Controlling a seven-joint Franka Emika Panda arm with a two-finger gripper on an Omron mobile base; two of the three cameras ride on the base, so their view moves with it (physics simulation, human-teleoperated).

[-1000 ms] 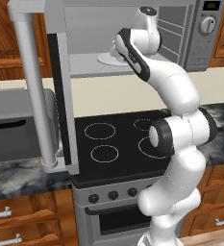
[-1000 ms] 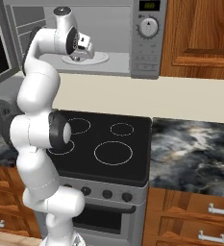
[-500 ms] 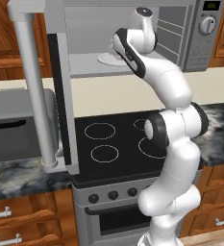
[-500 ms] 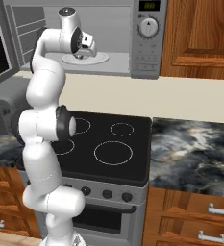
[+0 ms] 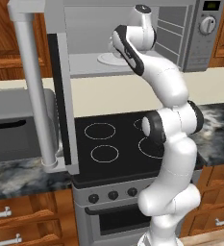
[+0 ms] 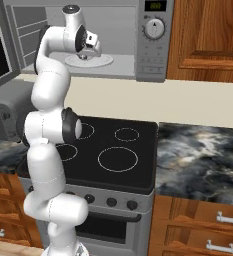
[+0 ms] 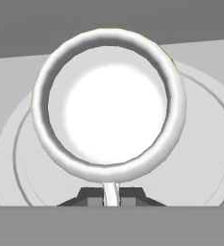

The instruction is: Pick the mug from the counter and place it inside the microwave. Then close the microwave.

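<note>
Claw [image 7: 111,199] clamped tight on mug [image 7: 108,103] handle, over microwave plate [image 7: 200,158].

Evenly and brightly lit, rendered flatly; no hard shadows, only soft shading under the arm on the stovetop [image 5: 114,144]; mild gloss along the white arm segments; dimmer inside the microwave [image 6: 123,37] cavity; slightly soft, low-resolution edges throughout; washed-out white glow inside the mug [image 7: 108,103] from the hand view; no edge distortion visible.
</note>
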